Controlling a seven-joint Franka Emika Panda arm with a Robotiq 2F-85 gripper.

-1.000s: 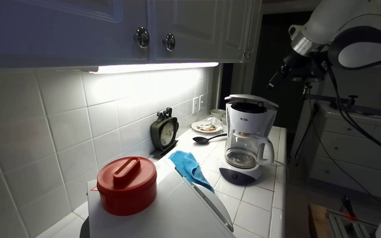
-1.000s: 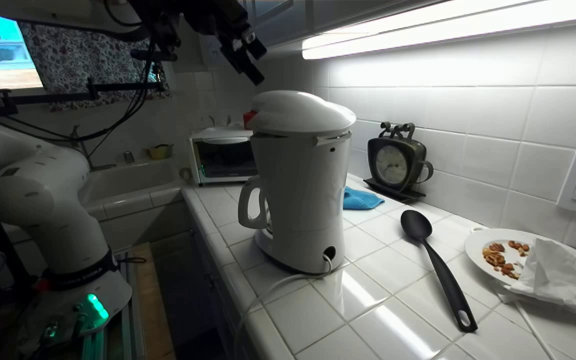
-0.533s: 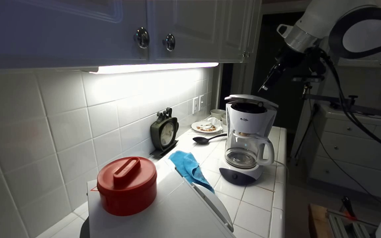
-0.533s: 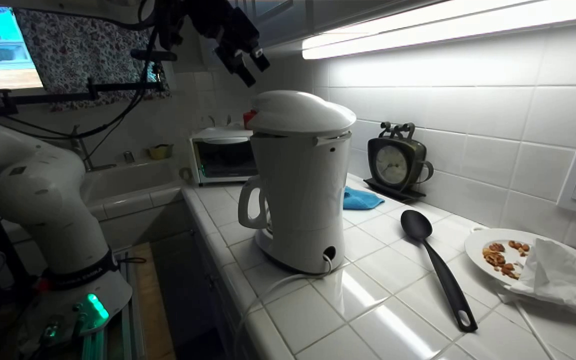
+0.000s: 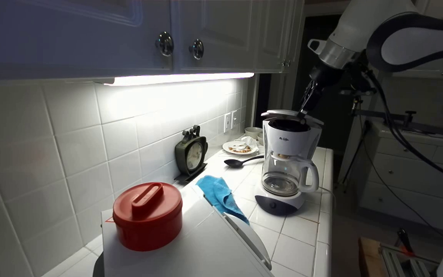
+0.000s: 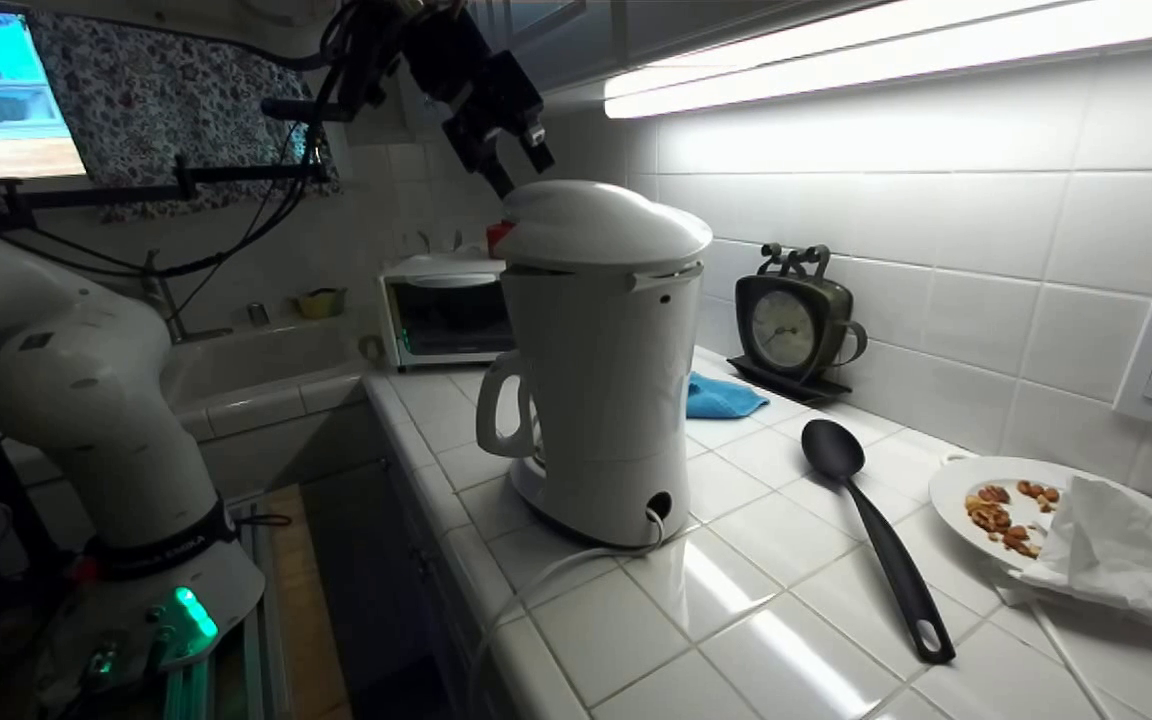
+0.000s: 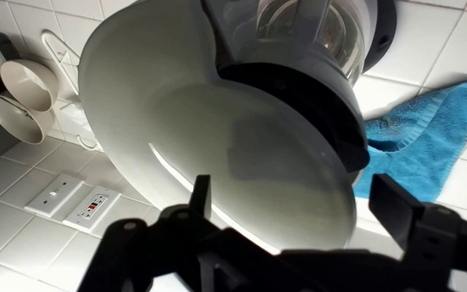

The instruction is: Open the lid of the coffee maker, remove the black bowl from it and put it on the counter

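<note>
Claw (image 7: 292,188) spread at the edge of the ajar lid (image 7: 217,129), contact unclear.
The wrist view shows the dark opening (image 7: 310,97) below; in an exterior view the coffee maker (image 6: 606,390), on the tabletop (image 6: 636,610), shows its back.

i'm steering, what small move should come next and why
Probably ease one finger of the open gripper under the front edge of the lid: it stands only partly open above the black bowl, and the gripper looks close to that edge.
</note>
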